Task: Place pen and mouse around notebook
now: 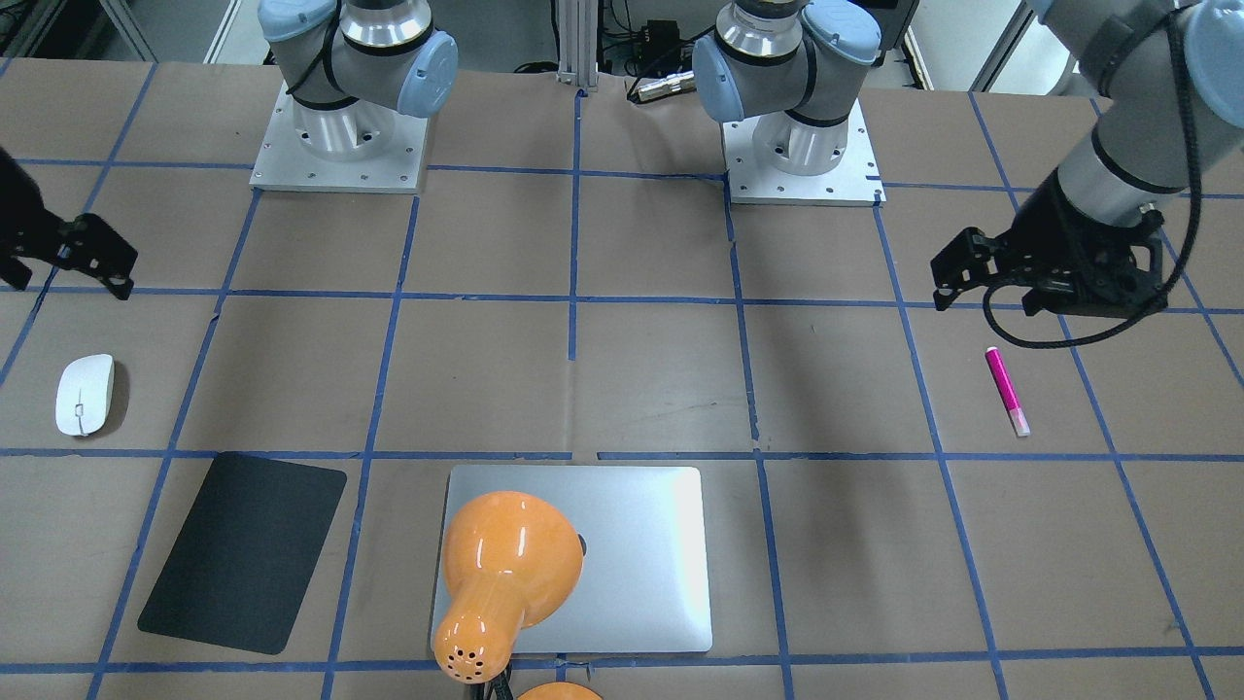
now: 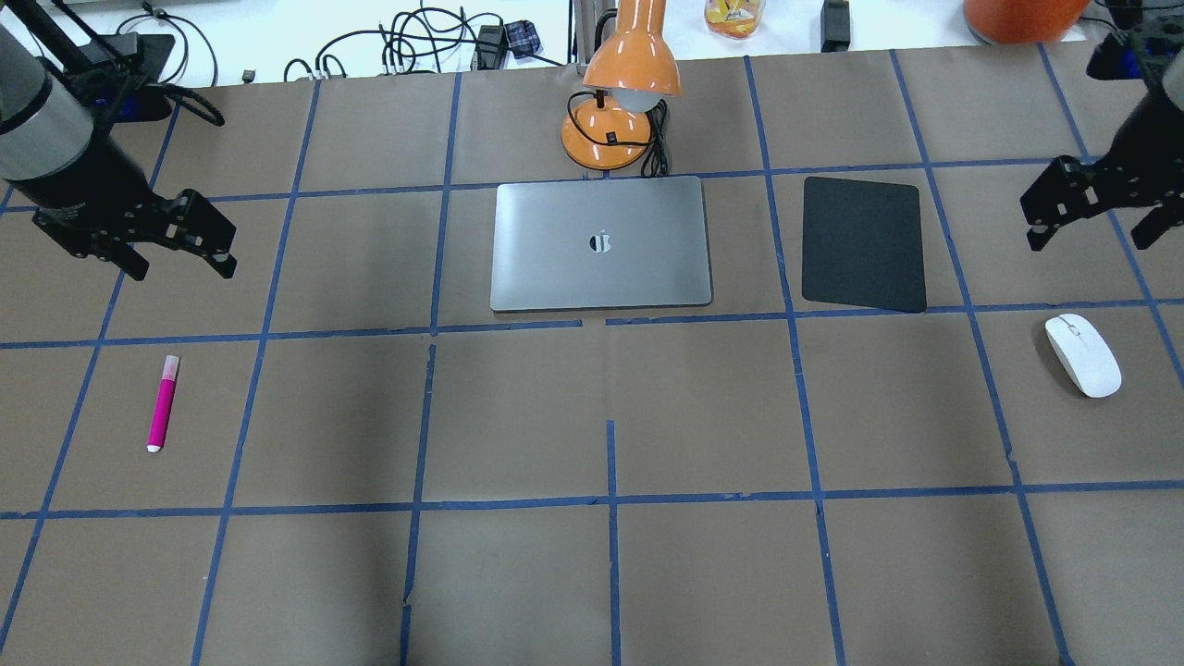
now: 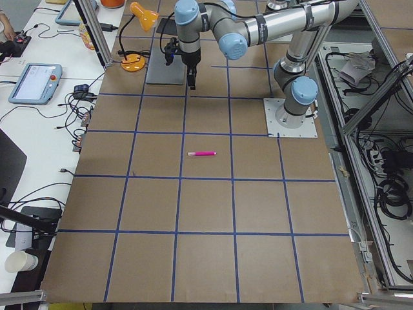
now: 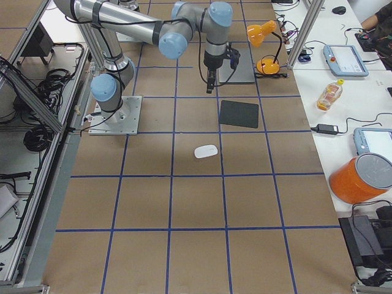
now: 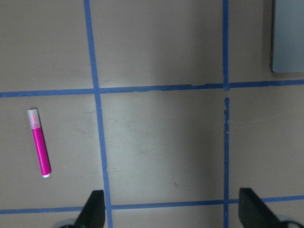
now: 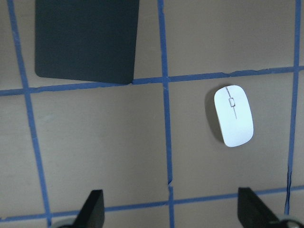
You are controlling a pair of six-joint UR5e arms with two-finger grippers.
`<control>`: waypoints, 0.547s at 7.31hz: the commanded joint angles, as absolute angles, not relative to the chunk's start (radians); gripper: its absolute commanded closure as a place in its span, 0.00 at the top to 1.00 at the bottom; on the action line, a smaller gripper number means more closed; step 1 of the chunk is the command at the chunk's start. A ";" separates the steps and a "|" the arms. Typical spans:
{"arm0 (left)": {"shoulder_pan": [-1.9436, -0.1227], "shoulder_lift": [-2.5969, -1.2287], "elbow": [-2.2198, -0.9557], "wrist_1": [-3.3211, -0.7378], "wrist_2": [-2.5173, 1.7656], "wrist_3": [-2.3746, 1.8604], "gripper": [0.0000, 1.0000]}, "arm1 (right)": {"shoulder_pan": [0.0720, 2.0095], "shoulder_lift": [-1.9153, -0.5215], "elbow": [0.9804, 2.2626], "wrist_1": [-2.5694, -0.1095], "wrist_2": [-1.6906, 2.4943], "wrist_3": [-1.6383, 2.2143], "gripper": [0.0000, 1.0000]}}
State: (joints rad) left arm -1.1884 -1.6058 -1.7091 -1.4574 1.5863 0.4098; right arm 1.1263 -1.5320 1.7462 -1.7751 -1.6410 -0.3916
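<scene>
Left gripper (image 2: 180,266) spread wide and empty above the table (image 2: 592,573), and the right gripper (image 2: 1091,231) was the same. The pen (image 2: 163,403) lay flat on the tabletop's left side, and the mouse (image 2: 1082,355) sat on the right side. Both were well apart from the notebook (image 2: 601,242), which lay mid-table toward the far edge.

Trouble spots? The slim pen could roll away under an off-centre pinch, and the mouse's smooth shell could squirt out of the fingers. The lamp (image 2: 620,111) leaned in at the notebook's far edge, so a high reach there risked a knock.

There was plenty of bare room on the notebook's left and near sides. The black mat (image 2: 863,243) filled its right.
</scene>
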 commanded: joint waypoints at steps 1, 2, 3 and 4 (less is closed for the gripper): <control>-1.030 -1.656 -1.768 -1.381 1.611 0.541 0.98 | 1.004 -1.416 1.878 -2.109 -1.637 -0.597 1.00; -0.988 -1.686 -1.852 -1.200 1.606 0.654 0.98 | 0.979 -1.396 1.928 -2.197 -1.637 -0.627 1.00; -0.953 -1.716 -1.961 -1.014 1.603 0.681 0.98 | 0.963 -1.385 1.951 -2.212 -1.635 -0.653 1.00; -0.919 -1.765 -2.017 -0.879 1.600 0.683 0.98 | 0.939 -1.349 1.954 -2.212 -1.606 -0.653 1.00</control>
State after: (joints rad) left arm -0.9660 -1.7118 -1.9252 -1.0691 1.6038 0.6553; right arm 0.9691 -1.3866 1.9343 -2.1862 -1.6295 -0.6351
